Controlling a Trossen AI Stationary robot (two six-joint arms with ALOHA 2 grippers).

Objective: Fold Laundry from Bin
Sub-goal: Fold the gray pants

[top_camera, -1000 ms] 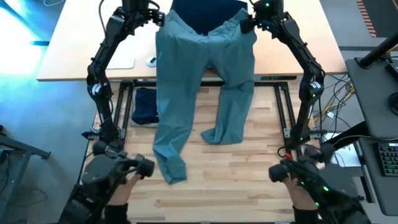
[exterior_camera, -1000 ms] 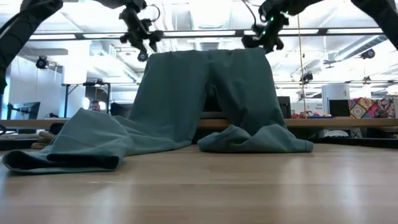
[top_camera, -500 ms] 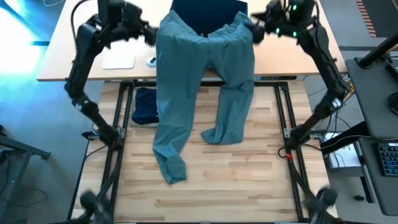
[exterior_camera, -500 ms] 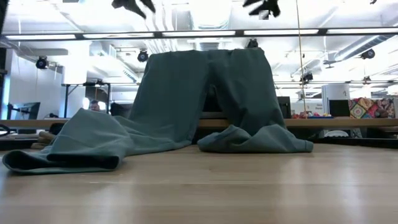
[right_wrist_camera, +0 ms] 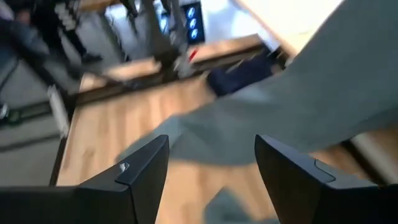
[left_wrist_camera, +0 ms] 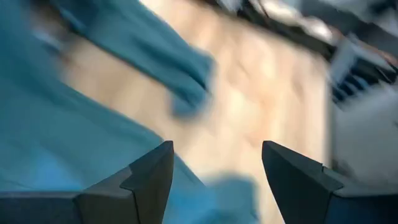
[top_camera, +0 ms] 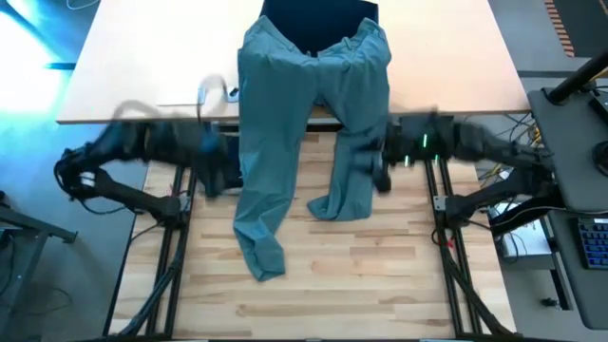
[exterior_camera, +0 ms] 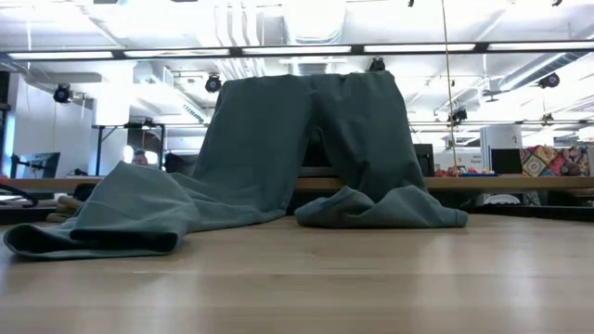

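Observation:
The large teal-green trousers (top_camera: 304, 114) hang by their waist over the navy bin (top_camera: 318, 11) at the far edge. Both legs run down onto the wooden table, and the left leg's cuff (top_camera: 264, 258) lies nearest. In the low view the trousers (exterior_camera: 306, 139) drape down from above. A navy garment (top_camera: 224, 176) lies on the table left of the left leg, partly behind my left arm. My left gripper (top_camera: 211, 157) hovers open beside the left leg. My right gripper (top_camera: 378, 169) hovers open at the right leg's outer edge. Between each pair of fingers there is nothing (left_wrist_camera: 214, 180) (right_wrist_camera: 211, 174).
A beige desk (top_camera: 123, 66) spans the far side, with a small white object (top_camera: 231, 92) on it. Black frame rails (top_camera: 446, 237) run along both sides of the wooden table. Bare wood (top_camera: 361, 285) lies toward the near edge. A keyboard (top_camera: 594, 242) sits beyond the right edge.
Both grippers have left the trousers' waist corners at the bin. They swung outward, then toward the near edge, and now hover at mid-table beside the legs. The trousers have stayed draped as they were.

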